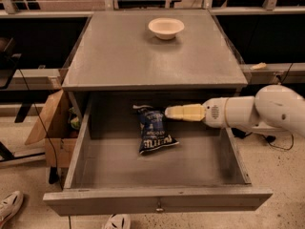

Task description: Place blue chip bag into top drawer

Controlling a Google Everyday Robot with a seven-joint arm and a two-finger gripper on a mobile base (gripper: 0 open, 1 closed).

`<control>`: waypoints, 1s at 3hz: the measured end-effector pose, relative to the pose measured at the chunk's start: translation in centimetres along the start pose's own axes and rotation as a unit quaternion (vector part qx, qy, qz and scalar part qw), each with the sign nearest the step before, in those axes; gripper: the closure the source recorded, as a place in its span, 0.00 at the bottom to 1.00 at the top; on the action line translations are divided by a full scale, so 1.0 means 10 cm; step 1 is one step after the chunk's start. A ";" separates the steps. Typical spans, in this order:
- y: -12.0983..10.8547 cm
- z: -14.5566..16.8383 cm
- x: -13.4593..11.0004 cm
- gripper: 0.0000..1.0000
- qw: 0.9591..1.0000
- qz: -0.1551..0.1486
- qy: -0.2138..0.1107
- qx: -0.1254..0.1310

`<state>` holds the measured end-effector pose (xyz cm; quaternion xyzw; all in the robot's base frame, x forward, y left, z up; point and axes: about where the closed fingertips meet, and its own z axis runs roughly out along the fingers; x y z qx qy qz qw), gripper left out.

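Observation:
The blue chip bag [152, 131] lies flat on the floor of the open top drawer [209, 171], left of centre, with its white lettering facing up. My gripper [167, 112] reaches in from the right at the end of the white arm [267, 111]. It hovers just right of the bag's upper end, level with the drawer's back. The bag lies free, with nothing holding it. The drawer is pulled fully out, and its front panel has a small knob [158, 207].
A cream bowl [166, 27] stands on the grey cabinet top [152, 61] near the back. An open cardboard box [50, 128] sits on the floor left of the cabinet. Shoes show at the bottom left [9, 206] and by the drawer front [116, 221].

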<state>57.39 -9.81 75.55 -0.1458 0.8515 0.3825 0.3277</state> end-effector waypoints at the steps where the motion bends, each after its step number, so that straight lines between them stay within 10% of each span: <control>1: 0.04 -0.61 -0.09 0.00 0.999 -0.006 -0.024 0.029; 3: 0.35 -1.06 -0.23 0.00 0.997 -0.021 -0.034 0.062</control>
